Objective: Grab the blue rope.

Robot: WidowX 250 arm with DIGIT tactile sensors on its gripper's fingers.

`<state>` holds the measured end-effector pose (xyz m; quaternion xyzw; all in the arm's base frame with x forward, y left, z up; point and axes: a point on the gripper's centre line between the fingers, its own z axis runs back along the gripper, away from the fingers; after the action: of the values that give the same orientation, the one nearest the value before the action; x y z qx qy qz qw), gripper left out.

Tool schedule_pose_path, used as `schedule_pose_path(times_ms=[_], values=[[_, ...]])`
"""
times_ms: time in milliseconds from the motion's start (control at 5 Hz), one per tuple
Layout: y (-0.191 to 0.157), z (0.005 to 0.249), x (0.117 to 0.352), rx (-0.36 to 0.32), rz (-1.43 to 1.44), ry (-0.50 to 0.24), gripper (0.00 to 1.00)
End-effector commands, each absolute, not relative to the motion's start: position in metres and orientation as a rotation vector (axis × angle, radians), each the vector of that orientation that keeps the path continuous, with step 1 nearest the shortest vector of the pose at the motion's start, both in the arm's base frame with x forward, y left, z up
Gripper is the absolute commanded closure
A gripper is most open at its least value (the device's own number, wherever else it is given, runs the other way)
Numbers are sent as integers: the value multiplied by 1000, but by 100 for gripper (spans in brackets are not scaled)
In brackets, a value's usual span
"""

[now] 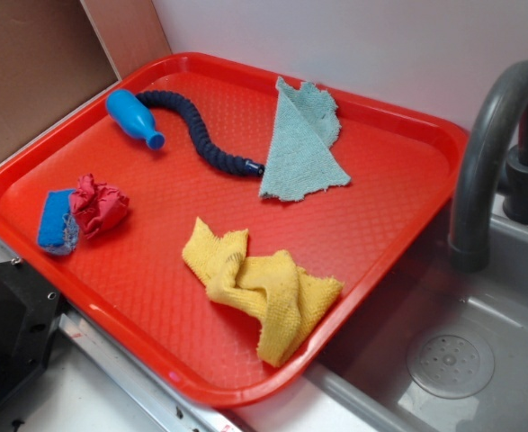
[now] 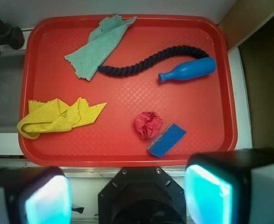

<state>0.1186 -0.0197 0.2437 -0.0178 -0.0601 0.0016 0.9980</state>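
The blue rope (image 1: 196, 135) (image 2: 146, 63) is a thick navy twisted cord lying in an S-curve at the back of the red tray (image 1: 380, 207) (image 2: 127, 93). One end lies against a teal cloth, the other beside a blue bottle toy. My gripper (image 2: 127, 196) shows only in the wrist view. It is open, high above the tray's near edge, with its cyan pads (image 2: 207, 196) wide apart and nothing between them. The rope lies far from the fingers, across the tray.
Also on the tray are a teal cloth (image 1: 301, 144) (image 2: 97, 46), a bright blue bottle toy (image 1: 133, 115) (image 2: 188, 71), a crumpled yellow cloth (image 1: 264, 288) (image 2: 57, 116), a red crumpled cloth (image 1: 97, 205) (image 2: 148, 124) and a blue sponge (image 1: 55, 220) (image 2: 167, 140). Beside the tray stand a grey faucet (image 1: 488, 153) and a sink (image 1: 443, 360).
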Motion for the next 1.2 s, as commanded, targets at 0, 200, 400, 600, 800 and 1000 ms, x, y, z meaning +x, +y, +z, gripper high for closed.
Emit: schedule_pose_path(times_ms=[0,200,400,600,800,1000], values=[[-20,244,119,-36,3,-120,0],[2,223,149,-183,261,-149,0],[9,210,173,-191,519,-107,0],[11,192,187,-131,769,-88,0],[8,171,204,-52,1015,-115,0],[5,147,219,14,1261,-166,0]])
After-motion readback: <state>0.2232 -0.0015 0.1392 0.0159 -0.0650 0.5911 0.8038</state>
